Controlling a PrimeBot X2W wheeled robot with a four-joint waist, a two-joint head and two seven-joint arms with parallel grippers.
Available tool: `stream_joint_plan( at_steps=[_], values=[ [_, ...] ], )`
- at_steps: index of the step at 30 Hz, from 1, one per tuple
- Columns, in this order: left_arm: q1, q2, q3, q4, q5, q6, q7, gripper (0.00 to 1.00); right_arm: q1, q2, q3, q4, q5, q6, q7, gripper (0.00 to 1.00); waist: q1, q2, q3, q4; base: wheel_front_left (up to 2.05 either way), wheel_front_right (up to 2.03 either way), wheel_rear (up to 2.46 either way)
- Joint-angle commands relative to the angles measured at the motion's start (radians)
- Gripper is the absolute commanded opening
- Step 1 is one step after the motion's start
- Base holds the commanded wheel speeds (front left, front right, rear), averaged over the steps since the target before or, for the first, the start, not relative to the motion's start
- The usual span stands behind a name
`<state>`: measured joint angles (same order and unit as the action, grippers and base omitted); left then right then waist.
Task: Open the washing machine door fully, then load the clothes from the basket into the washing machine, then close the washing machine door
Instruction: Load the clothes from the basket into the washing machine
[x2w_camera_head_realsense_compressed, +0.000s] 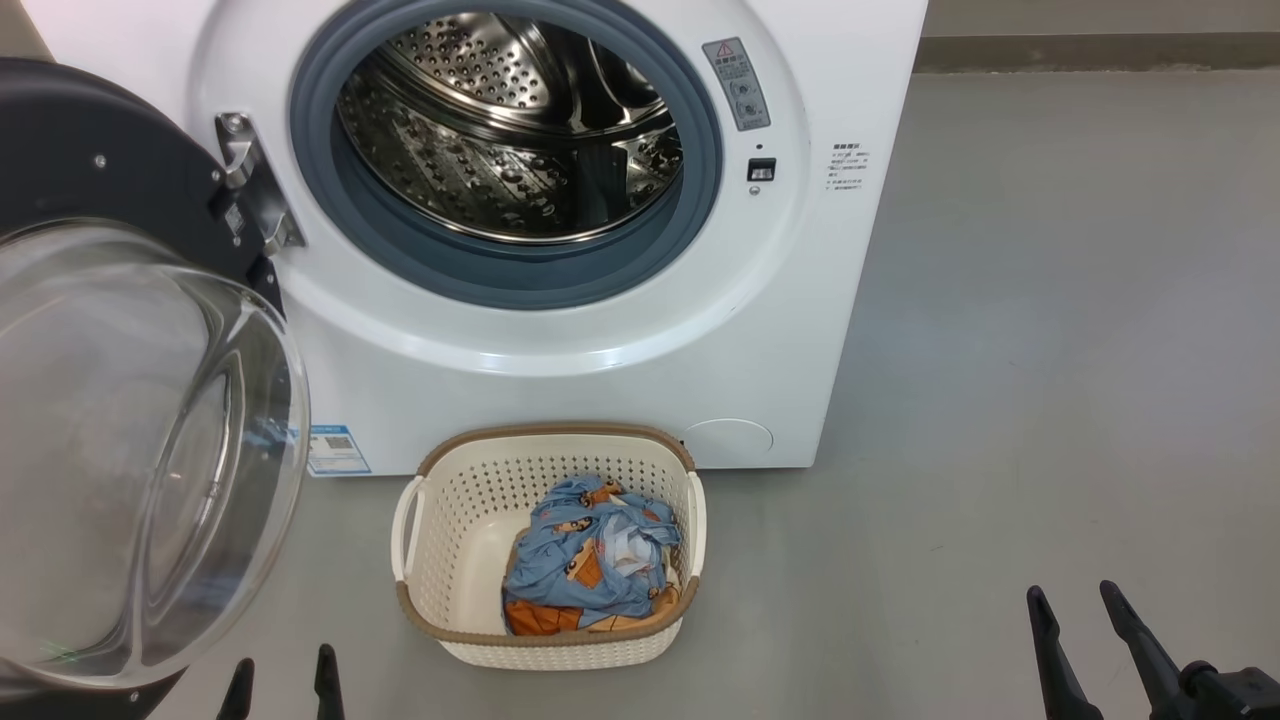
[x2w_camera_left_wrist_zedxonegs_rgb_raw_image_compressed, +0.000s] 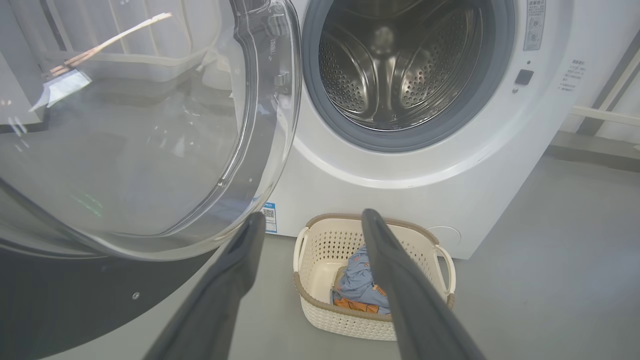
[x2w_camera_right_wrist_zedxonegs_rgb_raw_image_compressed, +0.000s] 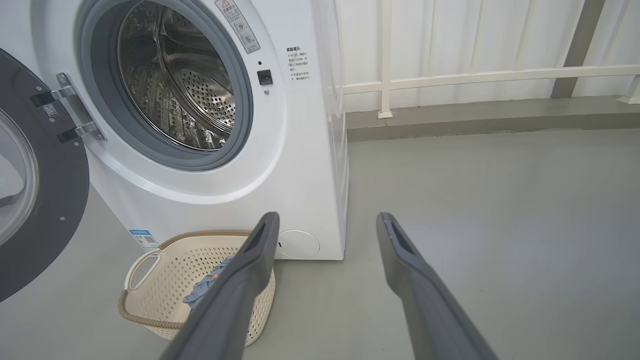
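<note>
The washing machine door (x2w_camera_head_realsense_compressed: 100, 150) is seen swung out on its hinge, up and to the left of the basket (x2w_camera_head_realsense_compressed: 470, 520). Its glass bowl (x2w_camera_head_realsense_compressed: 120, 450) bulges toward the robot. The washing machine (x2w_camera_head_realsense_compressed: 560, 400) stands just behind the basket, and its steel drum (x2w_camera_head_realsense_compressed: 500, 150) is exposed and empty. The opening step is judged done, with loading next.

The clothes (x2w_camera_head_realsense_compressed: 590, 560) are found inside the basket as a crumpled blue and orange bundle. It is heaped against the basket's right wall and near rim, and a strip of the basket floor along the left wall is left bare. The long axis of the bundle is judged to run from the basket's near rim toward the machine.

The left gripper (x2w_camera_head_realsense_compressed: 285, 660) is held low, just left of the basket's near left corner, with its jaws spread wide and nothing between them. In the left wrist view the basket is framed ahead of the fingers, with the bundle partly hidden by one finger. The right gripper (x2w_camera_head_realsense_compressed: 1072, 590) is also spread wide and empty, well apart from the basket on its right.

The left arm is judged the nearer. A reach forward, rightward and down over the near rim would be needed.
</note>
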<state>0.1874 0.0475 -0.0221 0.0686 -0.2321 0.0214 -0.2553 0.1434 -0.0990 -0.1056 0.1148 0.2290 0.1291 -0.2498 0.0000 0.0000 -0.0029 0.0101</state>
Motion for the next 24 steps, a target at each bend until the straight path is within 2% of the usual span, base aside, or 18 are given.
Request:
stream_joint_plan(
  at_steps=[1,24],
  values=[
    [-0.014,0.003,0.032,-0.017,0.015,0.000,-0.006,1.00,-0.029,-0.015,0.025,-0.020,-0.003,0.002,-0.012,1.00,0.0000,0.0000,0.001,0.000,0.00,0.00,0.00],
    [-0.015,0.003,0.027,0.010,-0.013,-0.010,-0.006,1.00,-0.032,-0.021,0.027,-0.022,-0.004,0.002,-0.012,1.00,0.0000,0.0000,0.010,0.013,0.07,-0.07,0.00]
  ],
)
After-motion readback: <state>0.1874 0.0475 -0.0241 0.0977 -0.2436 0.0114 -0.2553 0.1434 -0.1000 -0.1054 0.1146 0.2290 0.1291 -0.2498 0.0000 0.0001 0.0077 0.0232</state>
